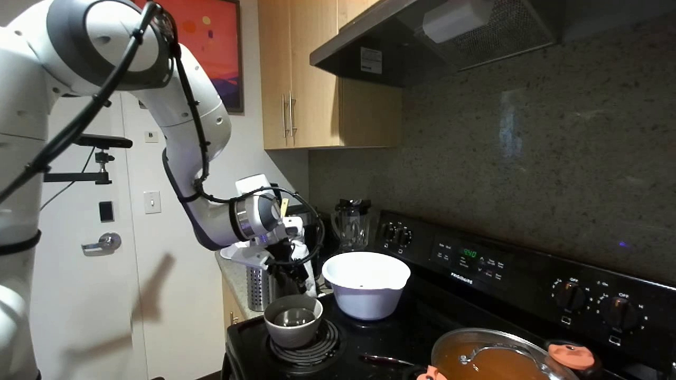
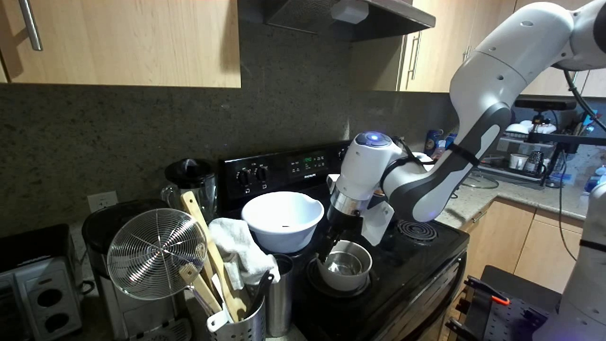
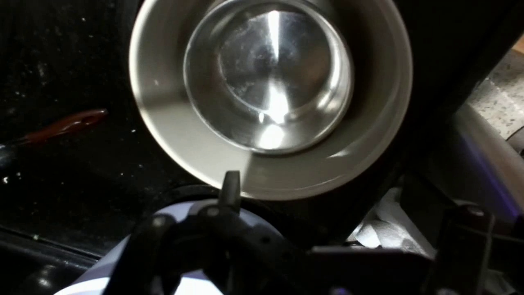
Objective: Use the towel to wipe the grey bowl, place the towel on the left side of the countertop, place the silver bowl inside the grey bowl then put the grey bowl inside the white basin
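Silver bowl is already inside the grey bowl; the pair sits over the coil burner, lower part of the frame in both exterior views. White basin is upright, near but apart, lower centre of an exterior view. Towel lies bunched beside the wooden utensils and steel tumbler, lower left of centre; support unclear. Wipe and towel steps look done, so step in hand is likely gripping the grey bowl for the move to the basin.

Gripper is at the basin-side rim. In the wrist view a fingertip overlaps that rim, lower centre. How far apart the fingers stand: fully open. Whether the wall is pinched: no.

Wants one finger inside the wall, one outside, deep enough for pads to bear flat, clear of the silver bowl's edge. Squeeze firmly; hold is one-sided, so the far side probably sags and the silver bowl may slide. Lift slowly, near level. Gripper is on the basin side, so its knuckles could bump the basin first: go up past its rim before crossing. Centre over the opening, lower until the base rests, then let go.
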Tool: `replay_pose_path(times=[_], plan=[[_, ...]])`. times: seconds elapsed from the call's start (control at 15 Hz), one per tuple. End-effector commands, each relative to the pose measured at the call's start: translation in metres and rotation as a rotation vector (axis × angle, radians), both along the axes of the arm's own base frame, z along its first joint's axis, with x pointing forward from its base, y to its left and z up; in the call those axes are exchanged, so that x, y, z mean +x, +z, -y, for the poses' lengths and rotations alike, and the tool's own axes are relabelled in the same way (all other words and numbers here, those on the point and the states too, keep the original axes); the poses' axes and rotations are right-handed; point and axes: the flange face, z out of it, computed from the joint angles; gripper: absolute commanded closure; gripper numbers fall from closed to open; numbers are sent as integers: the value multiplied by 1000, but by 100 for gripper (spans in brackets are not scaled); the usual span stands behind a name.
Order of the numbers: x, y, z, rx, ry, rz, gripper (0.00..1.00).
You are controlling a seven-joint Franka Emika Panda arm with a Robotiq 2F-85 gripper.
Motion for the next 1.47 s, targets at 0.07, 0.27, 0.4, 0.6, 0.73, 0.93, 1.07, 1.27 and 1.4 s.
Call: replay_pose_path(times=[0.07, 0.27, 0.4, 0.6, 0.73, 0.93, 1.07, 1.27, 1.4], plan=[[-25, 12, -20, -46, -6, -43, 0], [-36, 6, -30, -83, 15, -59, 0], [-42, -2, -34, -91, 36, -68, 0], [-53, -16, -38, -110, 75, -72, 0], [-59, -27, -38, -132, 109, -71, 0], [-66, -44, -37, -169, 138, -76, 0], [-69, -56, -36, -185, 152, -83, 0], [-71, -70, -33, -205, 160, -92, 28], [-71, -76, -32, -211, 158, -95, 42]])
